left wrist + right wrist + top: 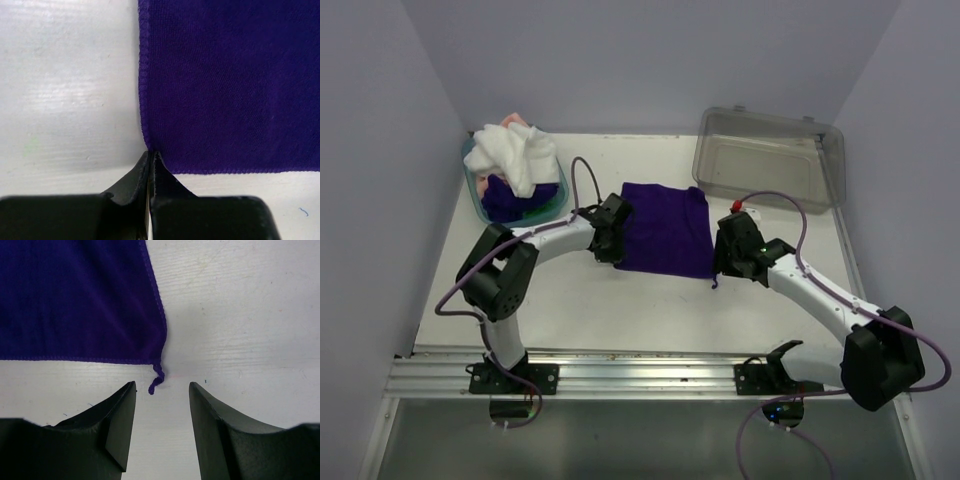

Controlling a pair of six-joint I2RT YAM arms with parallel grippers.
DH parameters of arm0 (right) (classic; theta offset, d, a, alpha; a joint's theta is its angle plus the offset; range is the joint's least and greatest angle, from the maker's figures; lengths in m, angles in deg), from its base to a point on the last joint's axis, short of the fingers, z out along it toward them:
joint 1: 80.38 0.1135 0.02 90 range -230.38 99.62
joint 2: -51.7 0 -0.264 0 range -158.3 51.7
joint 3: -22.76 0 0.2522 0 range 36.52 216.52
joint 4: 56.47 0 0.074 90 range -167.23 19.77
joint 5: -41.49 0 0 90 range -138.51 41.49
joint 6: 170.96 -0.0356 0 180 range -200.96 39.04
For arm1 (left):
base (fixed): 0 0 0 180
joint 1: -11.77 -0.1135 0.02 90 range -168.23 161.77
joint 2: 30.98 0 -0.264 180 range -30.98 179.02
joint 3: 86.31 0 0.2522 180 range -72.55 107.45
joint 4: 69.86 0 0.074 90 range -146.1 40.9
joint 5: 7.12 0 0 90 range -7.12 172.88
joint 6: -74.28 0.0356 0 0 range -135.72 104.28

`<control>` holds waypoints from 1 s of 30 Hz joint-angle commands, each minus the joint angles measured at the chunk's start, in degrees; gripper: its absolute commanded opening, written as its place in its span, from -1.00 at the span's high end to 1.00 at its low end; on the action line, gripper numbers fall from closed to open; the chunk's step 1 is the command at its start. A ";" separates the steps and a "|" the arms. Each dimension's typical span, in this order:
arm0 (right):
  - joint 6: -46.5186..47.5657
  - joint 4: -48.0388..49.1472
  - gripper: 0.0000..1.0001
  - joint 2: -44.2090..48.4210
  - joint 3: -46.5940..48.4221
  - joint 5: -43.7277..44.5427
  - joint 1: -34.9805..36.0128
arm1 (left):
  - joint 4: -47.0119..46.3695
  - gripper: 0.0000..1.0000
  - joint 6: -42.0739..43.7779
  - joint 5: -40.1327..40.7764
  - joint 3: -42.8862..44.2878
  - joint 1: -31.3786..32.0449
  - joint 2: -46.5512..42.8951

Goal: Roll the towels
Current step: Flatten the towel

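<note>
A dark purple towel (665,230) lies flat in the middle of the table. My left gripper (608,240) is at its near-left corner. In the left wrist view the jaws (151,154) are pressed together on the towel's (230,85) left edge at that corner, and the right finger covers the corner itself. My right gripper (725,262) is open at the near-right corner. Its fingertips (162,387) straddle a loose thread hanging from the towel (75,300) and touch no cloth. A white towel (518,155), another purple one (503,198) and a peach-pink one (515,122) are heaped in the basket.
A teal plastic basket (475,185) stands at the back left against the wall. A clear grey plastic bin (770,155) stands at the back right. Walls close in on both sides. Each arm's cable loops over the table near its gripper.
</note>
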 commanded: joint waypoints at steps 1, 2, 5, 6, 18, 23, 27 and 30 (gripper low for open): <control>0.36 1.45 -0.02 -0.58 1.00 -1.71 -0.83 | 1.08 1.00 -1.91 2.15 -2.31 0.20 -5.82; 0.27 1.53 -0.02 -0.93 0.91 -1.97 -0.91 | 1.09 1.00 -2.00 2.15 -3.80 0.20 -7.15; -0.34 2.76 -0.01 -2.69 0.47 -3.99 -0.92 | 1.53 1.00 -2.62 0.93 -6.96 0.20 -10.85; -0.60 3.03 -0.01 -3.21 0.38 -4.60 -0.92 | 1.35 1.00 -3.23 0.66 -7.84 0.20 -11.81; -2.89 8.91 0.03 -10.33 -2.43 -10.58 -0.83 | -1.37 1.00 -6.40 -2.50 -18.05 0.29 -19.38; -4.64 11.38 0.05 -10.78 -4.80 -12.52 -0.30 | -1.46 1.00 -6.31 -2.68 -18.14 0.29 -19.82; -5.70 12.96 0.09 -11.12 -5.16 -12.44 1.10 | -1.81 1.00 -6.40 -3.03 -17.96 0.37 -19.47; -6.58 13.40 0.33 -12.00 -4.98 -10.77 1.19 | -1.81 1.00 -6.31 -3.12 -17.79 0.37 -19.47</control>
